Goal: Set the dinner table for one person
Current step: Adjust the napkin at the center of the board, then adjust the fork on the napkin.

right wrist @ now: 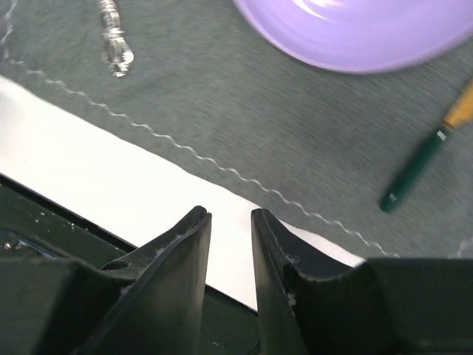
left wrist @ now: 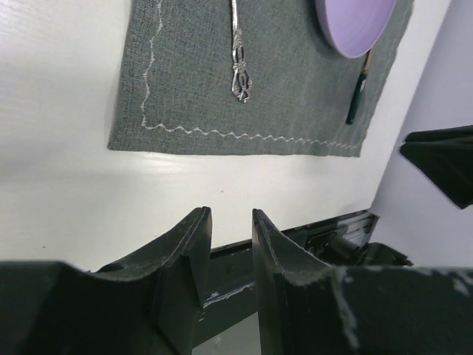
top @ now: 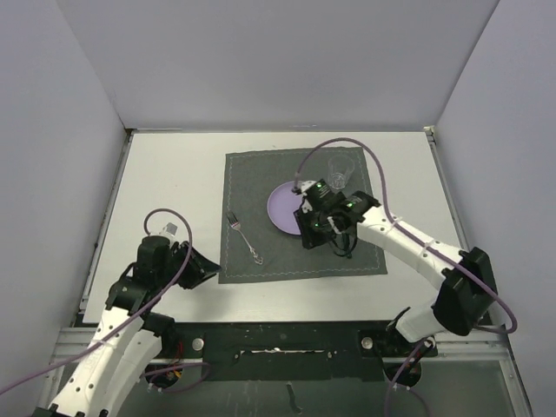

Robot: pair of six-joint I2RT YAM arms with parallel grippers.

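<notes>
The white dinner table [top: 174, 174] lies under and all round the grey placemat [top: 261, 187], which bears a purple plate [top: 285, 208], fork [top: 243, 237] and glass [top: 338, 172], with the left gripper [left wrist: 230, 214] off its near left corner and the right gripper [right wrist: 229, 214] above its near right part, both narrowly parted and empty.

Even light is falling from overhead, leaving only faint shadows; the dinner table [top: 174, 182] is glaring white. In the right wrist view, motion blur is smearing the purple plate [right wrist: 355, 29] at one o'clock.
</notes>
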